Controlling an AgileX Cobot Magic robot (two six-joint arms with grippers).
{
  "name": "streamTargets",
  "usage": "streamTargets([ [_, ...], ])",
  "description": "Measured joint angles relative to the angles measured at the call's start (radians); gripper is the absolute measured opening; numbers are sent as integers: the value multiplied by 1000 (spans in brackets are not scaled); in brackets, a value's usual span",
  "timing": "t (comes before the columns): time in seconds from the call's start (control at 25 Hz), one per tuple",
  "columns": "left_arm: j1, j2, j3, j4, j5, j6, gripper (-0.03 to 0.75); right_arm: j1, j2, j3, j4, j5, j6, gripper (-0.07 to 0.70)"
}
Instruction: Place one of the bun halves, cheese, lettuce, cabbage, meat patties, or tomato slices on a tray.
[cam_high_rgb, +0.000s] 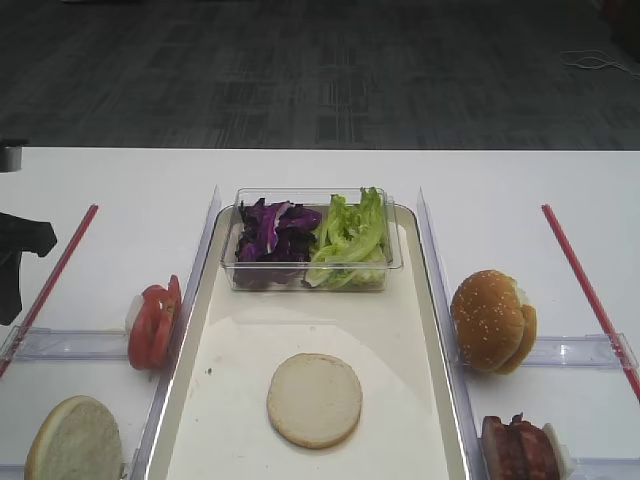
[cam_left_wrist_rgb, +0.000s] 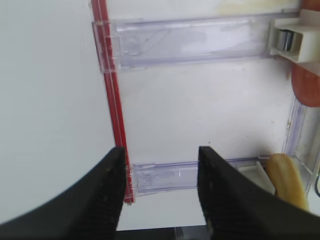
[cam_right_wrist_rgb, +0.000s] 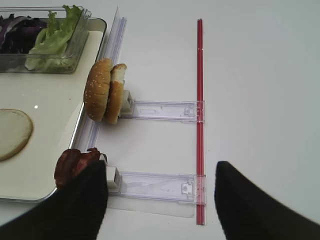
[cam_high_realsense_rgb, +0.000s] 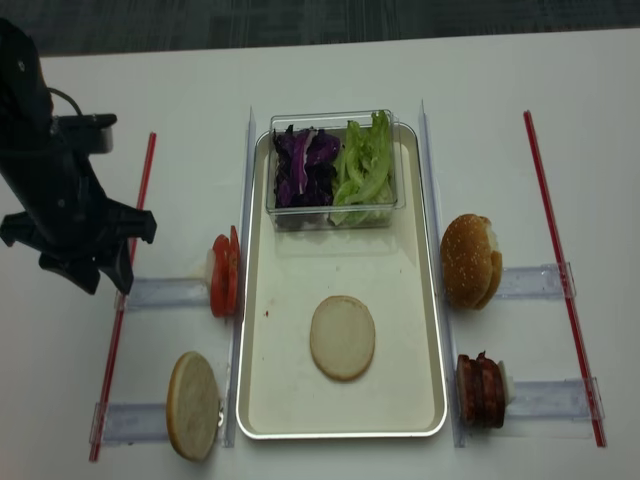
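— Nearest the lens, what do you see?

— Black fingers (cam_left_wrist_rgb: 102, 200) of my left gripper (cam_left_wrist_rgb: 159, 192), filling the bottom of the left wrist view. They stand apart with nothing between them, only white table (cam_left_wrist_rgb: 50, 100) below, a red strip (cam_left_wrist_rgb: 112, 95) and two clear plastic rails (cam_left_wrist_rgb: 195, 40).

— And from above?

— My left arm hangs over the table's left side, by that red strip, well apart from the tray (cam_high_realsense_rgb: 300, 400).

— Your other gripper?

— My right gripper (cam_right_wrist_rgb: 160, 200) shows as two dark fingers (cam_right_wrist_rgb: 80, 210) at the bottom of the right wrist view, spread wide and empty, above another clear rail (cam_right_wrist_rgb: 155, 185).

— Where is the food?

— One bun half (cam_high_realsense_rgb: 343, 337) lies flat on the tray, cut face up, about midway across and toward the near end. A second bun half (cam_high_realsense_rgb: 192, 405) stands on edge outside the tray's left rim, at the near left rail. The tomato slices (cam_high_realsense_rgb: 222, 275) stand on edge just beyond it, beside the same rim. A clear tub (cam_high_realsense_rgb: 335, 215) sits on the tray's far end with the cabbage (cam_high_realsense_rgb: 305, 170) in its left part and the lettuce (cam_high_realsense_rgb: 365, 165) in its right. On the right, outside the rim, a sesame-seeded bun (cam_high_realsense_rgb: 468, 262) stands on edge, and the meat patties (cam_high_realsense_rgb: 480, 390) stand nearer the front.
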Motion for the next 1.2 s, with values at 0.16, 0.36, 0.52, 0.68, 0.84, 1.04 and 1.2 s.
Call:
streamTargets([
  [0.16,0,-69,4,0,0,0,348,0,0,0,0,0,0,469],
  [0.36,0,-201,40,0,10,0,348,0,0,0,0,0,0,469],
  [0.52,0,-302,48,0,16,0,348,0,0,0,0,0,0,469],
  [0.68,0,-406,49,0,22,1,348,0,0,0,0,0,0,469],
  [0.84,0,-518,71,0,26,7,349,0,0,0,0,0,0,469],
  [1.04,0,-656,154,0,31,7,349,0,0,0,0,0,0,469],
  [1.2,0,-752,233,0,25,7,348,0,0,0,0,0,0,469],
])
